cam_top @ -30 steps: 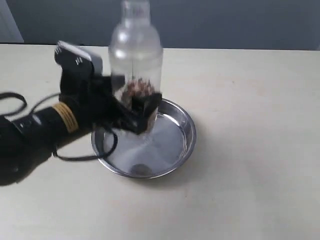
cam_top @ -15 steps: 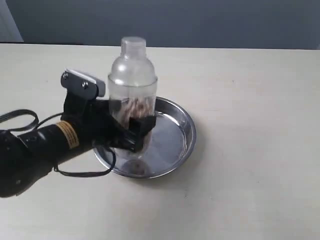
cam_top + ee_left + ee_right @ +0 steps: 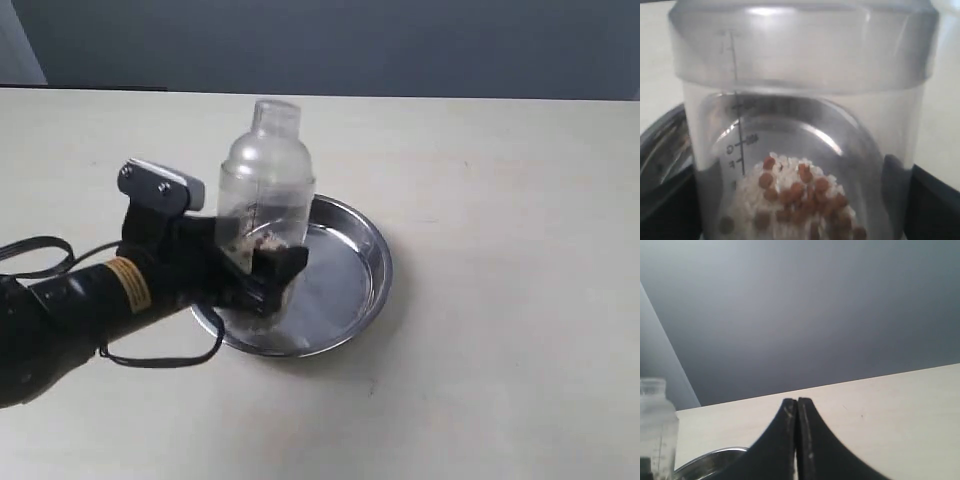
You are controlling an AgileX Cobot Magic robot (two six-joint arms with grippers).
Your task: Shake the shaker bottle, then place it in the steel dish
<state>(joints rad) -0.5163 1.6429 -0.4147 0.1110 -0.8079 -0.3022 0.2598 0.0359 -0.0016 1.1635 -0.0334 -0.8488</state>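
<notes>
Shaker bottle: clear plastic, domed top, small round cap, measuring marks printed down the side. Inside, a low heap of white grains mixed with brown bits, sitting at the bottom; the rest of the bottle holds only air. Steel dish: round, shallow, shiny, on the pale table. Its right half shows a bare floor.

The bottle is over the left part of the dish, roughly upright with the cap leaning slightly right. Its base is hidden behind the claw, so I can't tell if it touches the dish floor.

Left gripper: clamped on the bottle's lower body, one black finger across the front and the other behind. The left wrist view shows a finger at each side of the bottle wall.

Right gripper: fingers pressed together, nothing between them, well apart from the bottle. The bottle and dish rim show only at the edge of the right wrist view.
</notes>
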